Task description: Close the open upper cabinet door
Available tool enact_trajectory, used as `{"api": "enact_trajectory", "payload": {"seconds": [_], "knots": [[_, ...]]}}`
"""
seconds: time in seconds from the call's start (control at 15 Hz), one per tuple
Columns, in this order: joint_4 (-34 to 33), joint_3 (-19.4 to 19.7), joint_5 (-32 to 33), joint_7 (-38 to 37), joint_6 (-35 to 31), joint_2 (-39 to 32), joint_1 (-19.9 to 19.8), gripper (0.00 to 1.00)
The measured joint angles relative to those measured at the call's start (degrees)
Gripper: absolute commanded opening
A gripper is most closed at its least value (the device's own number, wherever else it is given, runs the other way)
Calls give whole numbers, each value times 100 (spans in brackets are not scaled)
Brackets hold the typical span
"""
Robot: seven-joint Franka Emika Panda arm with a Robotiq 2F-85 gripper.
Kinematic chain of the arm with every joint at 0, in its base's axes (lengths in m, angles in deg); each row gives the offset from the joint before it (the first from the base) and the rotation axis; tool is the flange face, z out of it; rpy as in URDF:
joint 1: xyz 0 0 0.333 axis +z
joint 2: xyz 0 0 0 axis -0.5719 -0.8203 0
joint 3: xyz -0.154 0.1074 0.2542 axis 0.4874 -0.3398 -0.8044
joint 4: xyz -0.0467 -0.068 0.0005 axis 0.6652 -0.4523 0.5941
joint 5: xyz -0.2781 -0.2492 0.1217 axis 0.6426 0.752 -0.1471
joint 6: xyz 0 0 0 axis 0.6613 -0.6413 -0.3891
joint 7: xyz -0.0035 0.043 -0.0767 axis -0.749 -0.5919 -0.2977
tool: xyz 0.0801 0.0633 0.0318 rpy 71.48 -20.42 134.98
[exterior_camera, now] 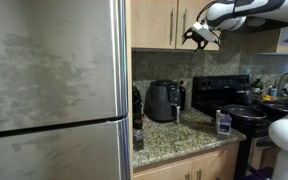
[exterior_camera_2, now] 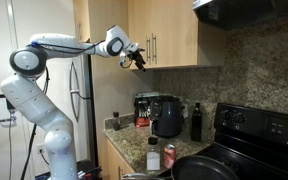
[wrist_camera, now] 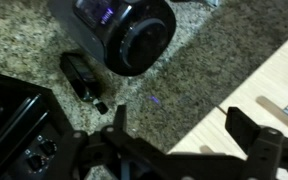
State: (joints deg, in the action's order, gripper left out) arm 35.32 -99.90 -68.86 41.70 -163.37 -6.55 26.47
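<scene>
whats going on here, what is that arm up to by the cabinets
A white robot arm reaches up to the upper cabinet door, with its gripper at the door's lower edge near the metal handle. In the wrist view the fingers are spread open and hold nothing. Whether they touch the wood cannot be told. Below, a black air fryer sits on the granite counter.
</scene>
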Motion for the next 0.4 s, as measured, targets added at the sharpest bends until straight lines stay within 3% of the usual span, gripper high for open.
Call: {"api": "enact_trajectory", "payload": {"seconds": [0.2,0.4], "knots": [[193,274,10,170,1382,466,126,100],[429,513,7,345,1770,730,209,100]]}}
